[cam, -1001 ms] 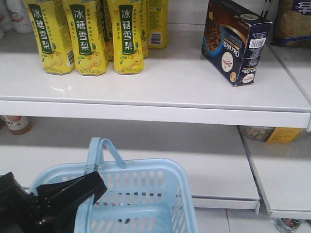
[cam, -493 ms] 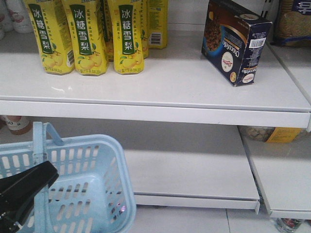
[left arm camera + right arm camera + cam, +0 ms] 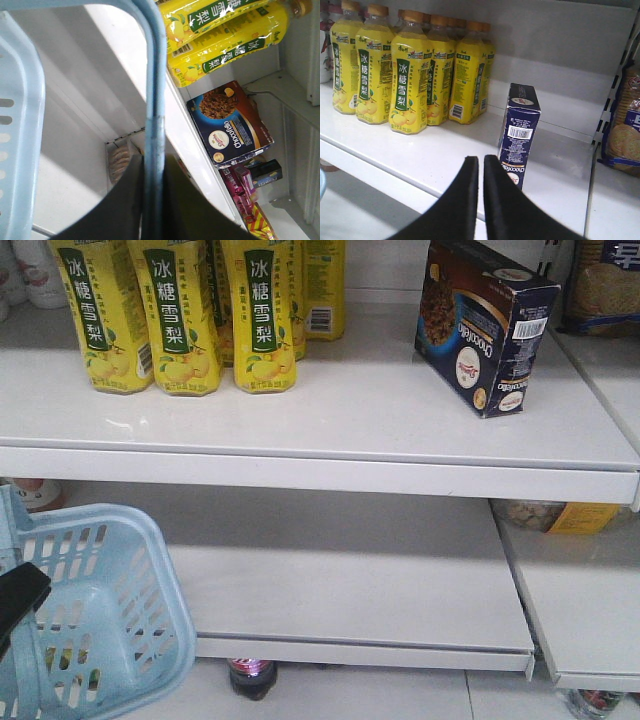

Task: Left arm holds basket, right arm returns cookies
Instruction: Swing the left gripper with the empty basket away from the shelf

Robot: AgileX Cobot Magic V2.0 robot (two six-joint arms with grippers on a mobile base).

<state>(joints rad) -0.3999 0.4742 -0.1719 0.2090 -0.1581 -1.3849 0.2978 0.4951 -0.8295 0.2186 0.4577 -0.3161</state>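
Cookies (image 3: pixel 482 325) stand upright on the shelf (image 3: pixel 330 410); right fingers (image 3: pixel 479 200) nearly closed, empty — left fingers (image 3: pixel 155 200) pinch the basket (image 3: pixel 100 620) handle, which could slip.

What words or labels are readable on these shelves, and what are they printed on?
"冰糖雪梨": green label strip on the yellow drink bottles.
"Chocofello", roughly; the letters are small: side of the navy cookie box.
Barcode digits, oval logo and the biscuit pack: too small or blurred to read.
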